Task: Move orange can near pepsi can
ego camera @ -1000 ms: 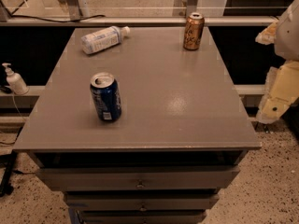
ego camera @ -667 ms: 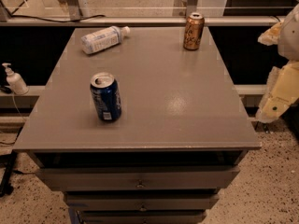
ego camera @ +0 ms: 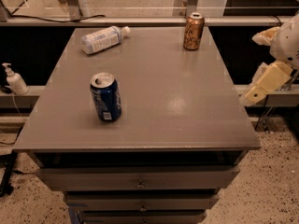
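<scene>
Cream-coloured and blocky, the gripper hangs in the air just off the right edge of the table, level with the middle of that edge and touching nothing; it is fully open. It carries nothing. The table has a flat, smooth grey top that widens toward the camera and shows a soft sheen right of its middle. The orange can stands upright at the table's far edge, toward the far right corner: a slim copper-orange metal cylinder with pale lettering and a silver top. The pepsi can stands upright left of the table's middle, nearer the front edge, a glossy dark blue metal cylinder with a silver lid and a small white label patch low on its side. The two cans are well apart, on a diagonal across the tabletop. A clear plastic bottle with a white cap and a pale label lies on its side near the table's far left corner, cap pointing right. Under the tabletop, grey drawers with small round knobs are stacked down the front. Left of the table, on a low ledge, stands a white pump bottle. Below the table's right side lies a speckled floor.
</scene>
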